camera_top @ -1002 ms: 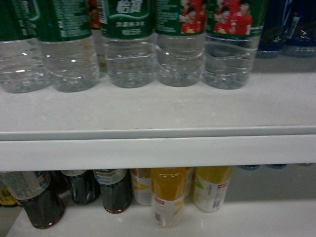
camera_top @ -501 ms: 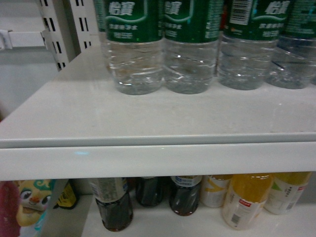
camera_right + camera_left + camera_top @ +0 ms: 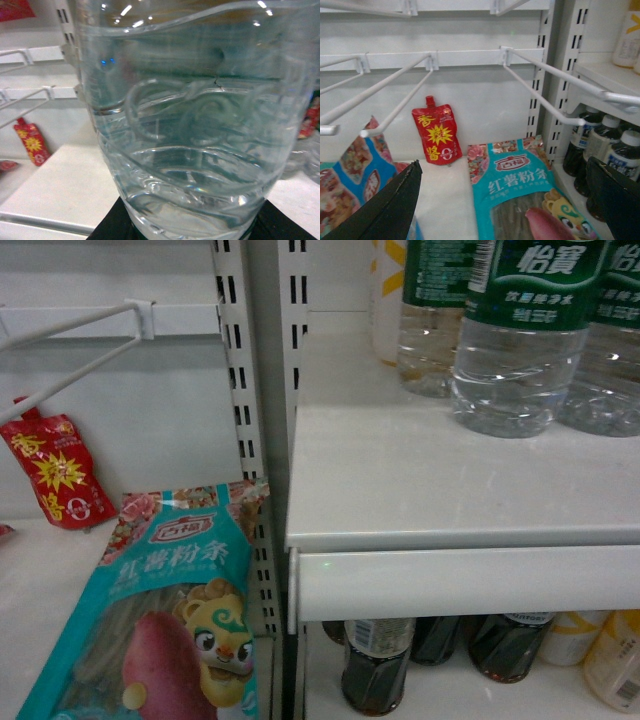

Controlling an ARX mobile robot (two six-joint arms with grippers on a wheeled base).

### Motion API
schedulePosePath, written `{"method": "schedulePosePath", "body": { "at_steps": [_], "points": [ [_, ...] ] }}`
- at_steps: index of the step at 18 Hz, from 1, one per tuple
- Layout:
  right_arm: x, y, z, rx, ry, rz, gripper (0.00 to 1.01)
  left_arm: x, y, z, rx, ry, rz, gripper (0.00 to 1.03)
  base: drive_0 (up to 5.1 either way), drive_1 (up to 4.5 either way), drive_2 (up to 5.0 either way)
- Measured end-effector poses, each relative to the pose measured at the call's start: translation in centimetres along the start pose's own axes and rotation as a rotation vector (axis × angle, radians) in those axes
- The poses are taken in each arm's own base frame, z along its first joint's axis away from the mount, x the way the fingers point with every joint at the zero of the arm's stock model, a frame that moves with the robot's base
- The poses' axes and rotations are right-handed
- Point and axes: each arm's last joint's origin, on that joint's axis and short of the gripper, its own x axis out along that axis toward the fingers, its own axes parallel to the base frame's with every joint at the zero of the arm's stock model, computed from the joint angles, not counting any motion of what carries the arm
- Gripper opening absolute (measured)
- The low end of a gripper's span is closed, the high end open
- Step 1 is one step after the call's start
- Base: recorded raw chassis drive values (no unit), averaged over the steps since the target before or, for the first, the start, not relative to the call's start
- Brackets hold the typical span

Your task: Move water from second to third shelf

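My right tool had the clear ribbed plastic water bottle (image 3: 190,125) filling its camera, upright, held in its grip in front of the white shelf (image 3: 420,480). Left tool (image 3: 505,200) hung spread wide by the noodle bags, so right arm was nearer.

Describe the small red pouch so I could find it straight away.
Look left of the slotted white upright, in the bay with the bare wire hooks. The red pouch leans against the back wall; unlike the teal noodle bags lying nearby, it has a spout and a yellow starburst.
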Motion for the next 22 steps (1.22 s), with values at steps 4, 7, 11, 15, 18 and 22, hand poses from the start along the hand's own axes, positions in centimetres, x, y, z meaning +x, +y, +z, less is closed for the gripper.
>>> {"method": "schedulePosePath", "body": {
  "at_steps": [4,7,11,15,18,22],
  "points": [
    [0.0,0.1,0.0,0.000,-0.001,0.007,0.37,0.0,0.0,0.0,0.000,-0.002,-0.003,0.98,-4.9,2.37,2.4],
    [0.0,0.1,0.0,0.000,-0.001,0.006,0.37,0.0,0.0,0.0,0.000,-0.003,-0.003,0.98,-4.9,2.37,2.4],
    [0.0,0.1,0.0,0.000,-0.001,0.006,0.37,0.0,0.0,0.0,0.000,-0.003,-0.004,0.98,0.0,0.00,0.0],
    [-0.1,0.2,0.1,0.022,-0.086,-0.086,0.37,0.0,0.0,0.0,0.000,-0.003,-0.004,0.98,0.0,0.00,0.0],
    [0.0,0.1,0.0,0.034,-0.057,-0.095,0.37,0.0,0.0,0.0,0.000,-0.003,-0.004,0.98,0.0,0.00,0.0],
    [0.5,-1.0,1.4,0.009,-0.014,-0.155,0.37,0.0,0.0,0.0,0.000,-0.003,-0.004,0.98,0.0,0.00,0.0]
  ]
}}
